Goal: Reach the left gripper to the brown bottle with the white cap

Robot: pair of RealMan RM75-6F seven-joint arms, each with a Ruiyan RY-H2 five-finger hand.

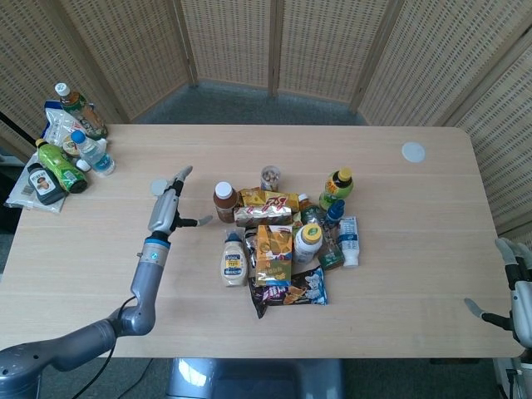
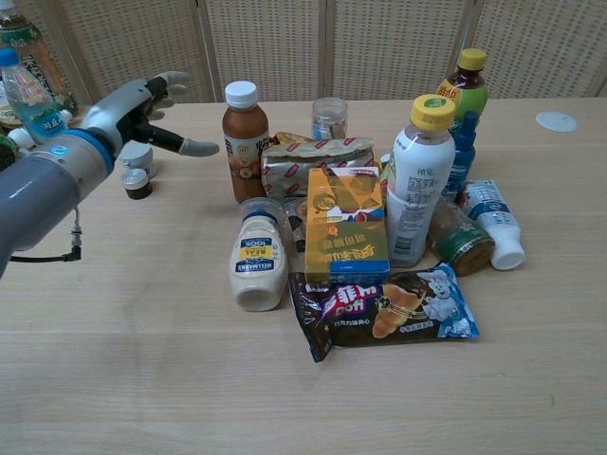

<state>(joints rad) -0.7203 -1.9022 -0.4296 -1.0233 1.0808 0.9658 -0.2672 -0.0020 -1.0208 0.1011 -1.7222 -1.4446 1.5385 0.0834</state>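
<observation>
1. The brown bottle (image 2: 245,142) with its white cap stands upright at about 10 o'clock of the central pile, hard against the gold foil packet (image 2: 314,161) on its right.

2. Left hand (image 2: 142,112) hovers at the bottle's 9 o'clock, near it but not touching, fingers spread and released, thumb pointing at the bottle, holding nothing.

3. Right hand (image 1: 519,291) sits at the table's 4 o'clock edge, well apart from everything; fingers apart, nothing in them.

4. Risk, as I judge it: the bottle is tall and free on its left side, so a sideways push from the thumb could tip it into the foil packet and the small clear jar (image 2: 329,117) behind.

5. Another risk: the two little lidded pots (image 2: 137,168) lie just under the forearm; a low wrist could sweep them.

6. Count in the pile: one brown bottle, one mayonnaise bottle (image 2: 259,259), one yellow-capped white bottle (image 2: 417,180), one yellow-capped green bottle (image 2: 462,91), one orange carton (image 2: 346,227), one dark snack bag (image 2: 384,308).

7. Far left corner at 10 o'clock: a separate bottle cluster (image 1: 66,145), too crowded to count surely.
</observation>
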